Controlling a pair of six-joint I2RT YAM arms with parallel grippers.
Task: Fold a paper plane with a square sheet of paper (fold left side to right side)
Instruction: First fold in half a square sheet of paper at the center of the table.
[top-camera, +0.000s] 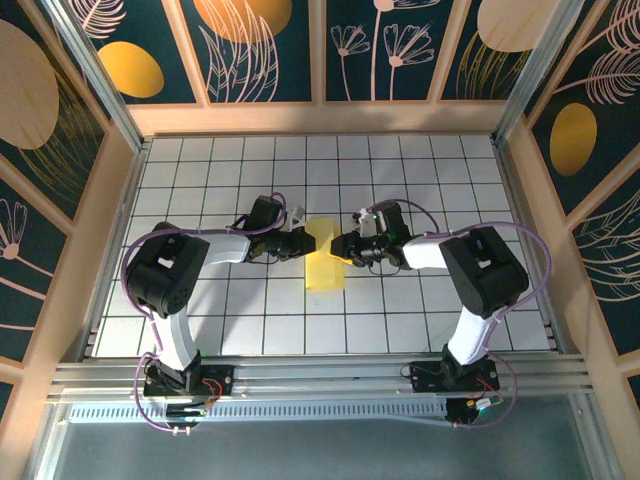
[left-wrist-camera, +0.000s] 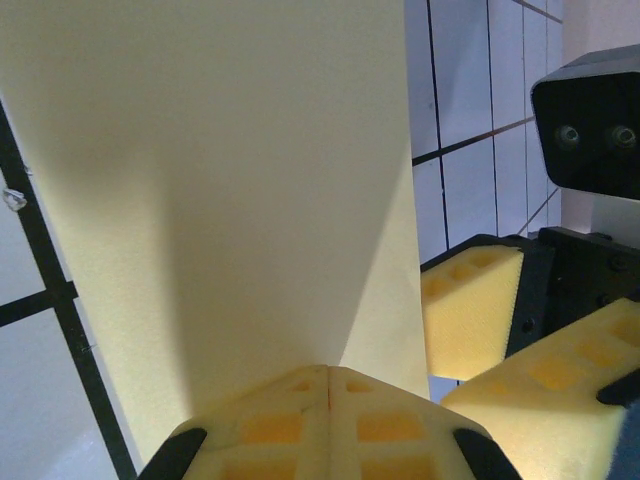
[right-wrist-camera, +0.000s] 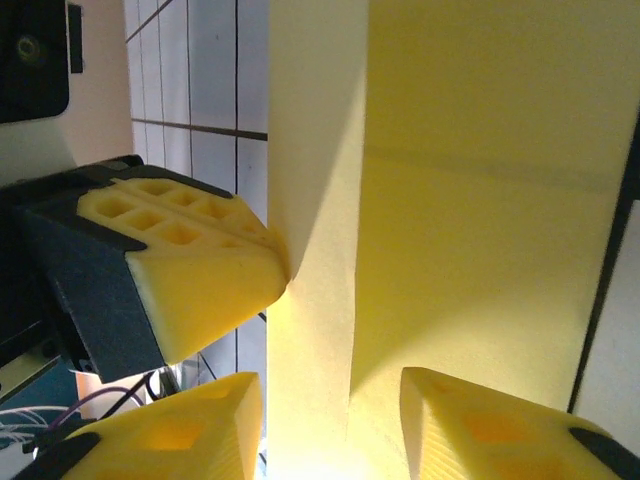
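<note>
two arms are meeting near the middle of the white grid table (top-camera: 420, 170), each coming in from its own side of that middle. the yellow sheet of paper (top-camera: 322, 262) is sitting at the table's middle, folded into a narrow band. its long axis is running from the table's near edge toward its far edge, across the line between the two grippers. which end is pointing forward cannot be told from these views.

the left gripper (top-camera: 303, 240) is sitting just left of the table's middle. in the left wrist view its yellow foam pads (left-wrist-camera: 270, 425) are pressing together, clamped on the paper's edge, and the sheet is rising from them as a broad pale plane with a shaded crease. the right gripper (top-camera: 345, 247) is sitting just right of the table's middle. in the right wrist view its fingers (right-wrist-camera: 490, 430) are standing apart, straddling a folded edge of the paper without pinching it. one pad of the left gripper is touching the sheet from the other side.

black lines are dividing the table into square tiles. a pale wooden frame is bordering the table, and dark wall panels (top-camera: 140, 68) with orange ovals and white line-drawn plants are standing around it. a silver rail (top-camera: 320, 375) is running along the table's near edge, carrying both arm bases.
</note>
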